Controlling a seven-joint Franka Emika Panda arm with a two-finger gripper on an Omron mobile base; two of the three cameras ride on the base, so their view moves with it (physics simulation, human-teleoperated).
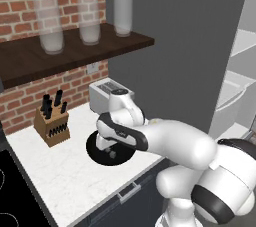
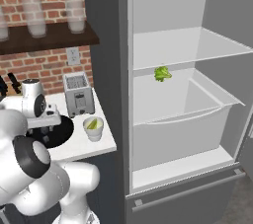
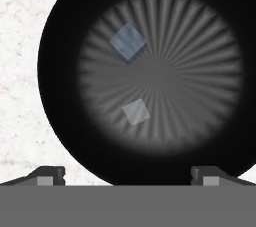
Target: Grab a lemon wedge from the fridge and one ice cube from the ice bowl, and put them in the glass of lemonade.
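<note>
Knife block (image 1: pixel 51 123): I see it at the far left of the desk (image 1: pixel 65 181), well apart from my work and no obstacle.
Ice bowl (image 1: pixel 100 157): black and shallow, it sits on the desk just in front of the toaster; my arm covers much of it in the left base view.
Claw (image 3: pixel 128 175): I have it hovering straight above the bowl with the tips spread wide and nothing between them.
Ice cubes: in the hand view I count two pale squares, the upper ice cube (image 3: pixel 128 41) and the lower ice cube (image 3: pixel 136 111), apart from each other on the bowl floor.
Step in hand: picking one cube. I judge the lower cube the easier target, as it lies nearer the tips. I should centre it between the jaws, descend until the tips bracket it, then close gently, since ice will likely slip.
Toaster (image 2: pixel 79 94): it stands behind the bowl, close enough that I should lift straight up.
Glass of lemonade (image 2: pixel 93 128): it is right of the bowl near the desk edge; something green-yellow seems to sit in it, though I cannot tell what.
Fridge (image 2: pixel 106 45): it stands open at the right, with a small green thing (image 2: pixel 162 73) on its shelf, possibly broccoli.
</note>
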